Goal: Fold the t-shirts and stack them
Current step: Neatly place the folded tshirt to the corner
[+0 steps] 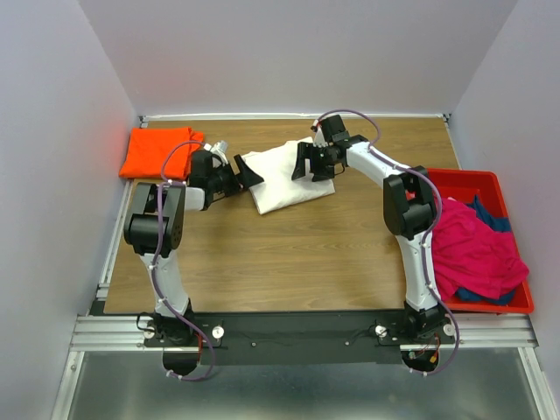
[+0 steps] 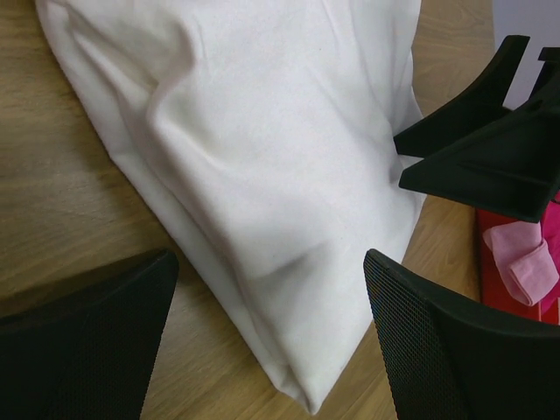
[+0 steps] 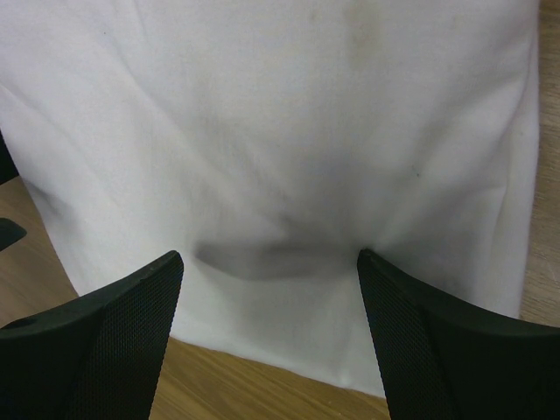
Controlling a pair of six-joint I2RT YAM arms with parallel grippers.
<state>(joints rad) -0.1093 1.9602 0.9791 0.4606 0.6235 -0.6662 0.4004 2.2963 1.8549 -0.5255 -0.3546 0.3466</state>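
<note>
A cream-white t-shirt [image 1: 282,179] lies folded on the table, back of centre. My left gripper [image 1: 245,175] is open at its left end, and in the left wrist view the shirt's [image 2: 262,157] folded corner lies between the fingers of the gripper [image 2: 271,341]. My right gripper [image 1: 312,165] is open over the shirt's right edge. In the right wrist view its tips [image 3: 269,297] stand on the white cloth [image 3: 280,131], with a shallow crease between them. An orange t-shirt [image 1: 160,150] lies folded at the back left.
A red plastic bin [image 1: 468,179] stands at the right edge, holding a heaped magenta t-shirt [image 1: 472,249] and a dark blue one [image 1: 492,214]. The left wrist view shows the bin [image 2: 497,280] and pale pink cloth [image 2: 525,267] behind the right gripper's fingers [image 2: 477,149]. White walls enclose the table.
</note>
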